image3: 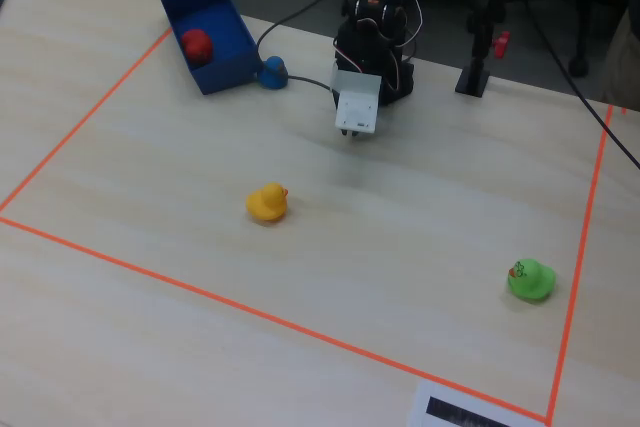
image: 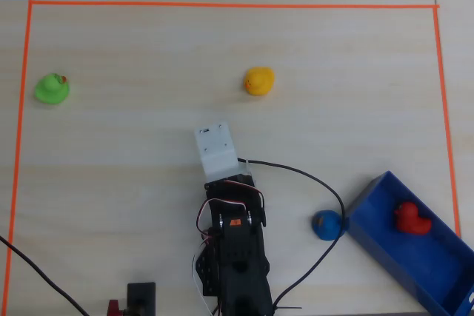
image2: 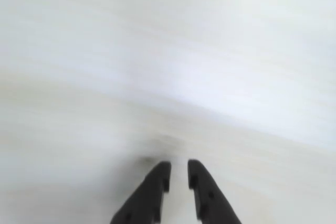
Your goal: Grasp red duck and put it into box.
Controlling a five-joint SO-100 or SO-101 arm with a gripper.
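gripper: my wrist view shows the two dark fingers nearly together, only a thin slit between the tips, nothing held. Wrist picture is blurred, just pale tabletop under it.
arm: folded back near the bottom edge of the overhead view, white wrist housing pointing up toward the middle of the table.
cable: black, loops from the arm to the right and back down, passing just beside the blue duck.
blue duck: on the table, touching the box's outer left wall in the overhead view.
box: bright blue tray, lower right of the overhead view, set at an angle.
red duck: I see it inside the box, upper part of the tray, well apart from the gripper.
yellow duck: open table above the arm.
green duck: far left, near the orange tape border.
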